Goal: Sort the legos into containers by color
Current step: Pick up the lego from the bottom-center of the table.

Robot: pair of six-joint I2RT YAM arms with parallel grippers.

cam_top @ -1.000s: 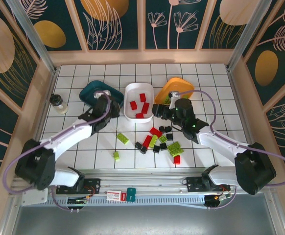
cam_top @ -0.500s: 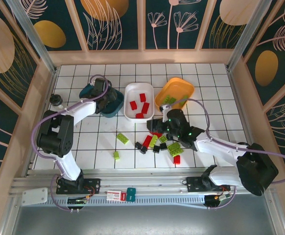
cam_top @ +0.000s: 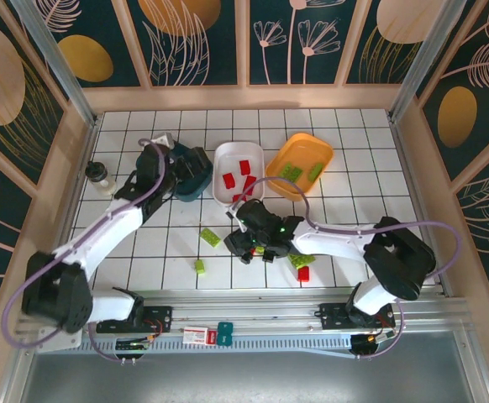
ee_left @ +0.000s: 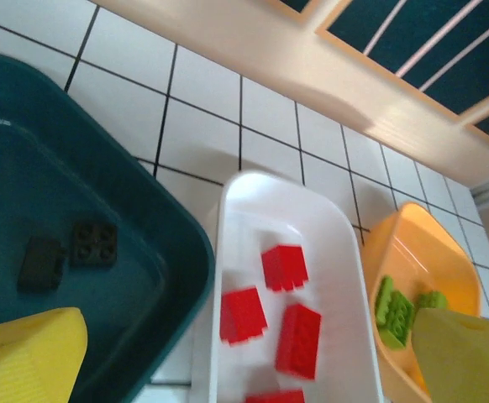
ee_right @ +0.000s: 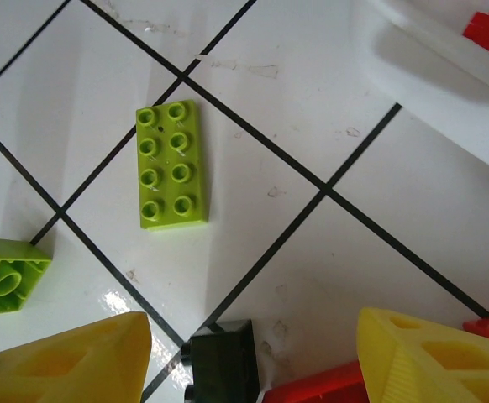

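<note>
Legos (ee_left: 93,243), two black, show wristside in teal tub (ee_left: 26,168); left hand (ee_left: 249,327), right hand (ee_right: 253,323) spread empty

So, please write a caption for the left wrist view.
Open left gripper above two black legos in the teal tub, red legos in the white tub alongside.

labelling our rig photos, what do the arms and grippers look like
The left arm and right arm have white links, bulky black joints and a loose lilac cable looping alongside. The left gripper and right gripper end in wedge-shaped yellow fingers.
</note>
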